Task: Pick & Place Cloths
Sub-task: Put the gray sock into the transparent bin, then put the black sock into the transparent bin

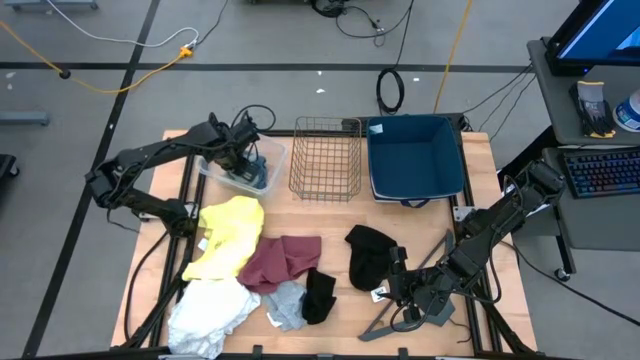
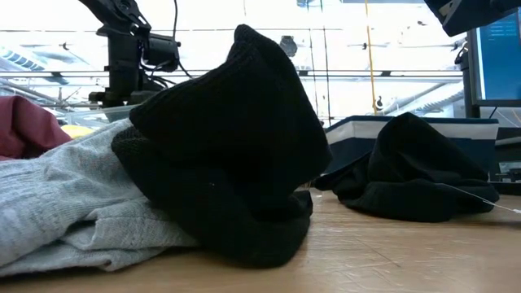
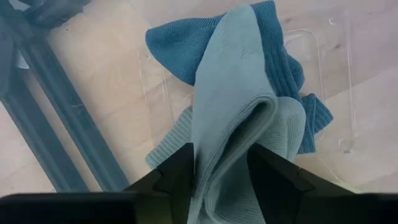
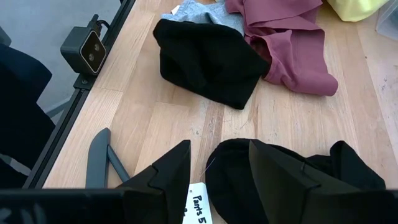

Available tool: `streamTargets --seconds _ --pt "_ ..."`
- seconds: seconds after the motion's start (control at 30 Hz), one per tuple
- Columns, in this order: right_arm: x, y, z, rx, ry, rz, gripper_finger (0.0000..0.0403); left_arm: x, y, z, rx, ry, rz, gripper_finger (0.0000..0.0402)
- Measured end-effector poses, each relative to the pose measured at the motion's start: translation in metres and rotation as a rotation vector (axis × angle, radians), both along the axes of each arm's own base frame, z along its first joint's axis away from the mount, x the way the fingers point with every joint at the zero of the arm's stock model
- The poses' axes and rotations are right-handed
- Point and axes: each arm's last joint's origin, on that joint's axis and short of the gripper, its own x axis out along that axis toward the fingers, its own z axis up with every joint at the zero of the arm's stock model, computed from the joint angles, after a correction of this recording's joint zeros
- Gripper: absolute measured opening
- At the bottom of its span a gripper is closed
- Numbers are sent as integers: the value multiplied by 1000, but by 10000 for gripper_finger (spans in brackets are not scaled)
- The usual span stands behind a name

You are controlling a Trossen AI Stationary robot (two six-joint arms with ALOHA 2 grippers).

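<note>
Pinching a grey-blue cloth (image 3: 236, 124) over the clear bin (image 1: 268, 158), left fingers (image 3: 175, 177); right fingers (image 4: 158, 174) spread, empty.

1. The wooden table (image 1: 325, 225) carries a clear tray (image 1: 215, 167), a wire basket (image 1: 326, 158) and a blue bin (image 1: 415, 158) along its far edge.
2. Yellow (image 1: 232, 232), white (image 1: 210, 308), maroon (image 1: 280, 260), grey (image 1: 286, 303) and black cloths (image 1: 368, 255) lie toward the near edge.
3. A grey hanger (image 1: 385, 325) lies at the near right.

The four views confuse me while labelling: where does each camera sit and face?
High: overhead, straight down; both arms, table.
Low: tabletop height, level; black cloth close, an arm behind.
Left wrist: left gripper shut on grey-blue cloth over a clear tray.
Right wrist: open right gripper above another black cloth.
Low and right wrist share the black cloth.
</note>
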Motion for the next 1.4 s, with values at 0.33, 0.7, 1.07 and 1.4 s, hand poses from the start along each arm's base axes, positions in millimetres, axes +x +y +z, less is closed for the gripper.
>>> streamTargets --seconds 0.33,0.7,1.07,1.4 --pt "0 0 0 0 0 0 155 -12 -10 22 70 -75 -39 183" --pt "0 0 0 3 -5 1 155 -25 -39 59 197 -320 -110 184" --pt "0 0 0 -5 -7 5 155 0 -83 75 282 -475 -440 184" --pt "0 0 0 -6 -8 4 155 17 -130 81 378 -531 -710 184"
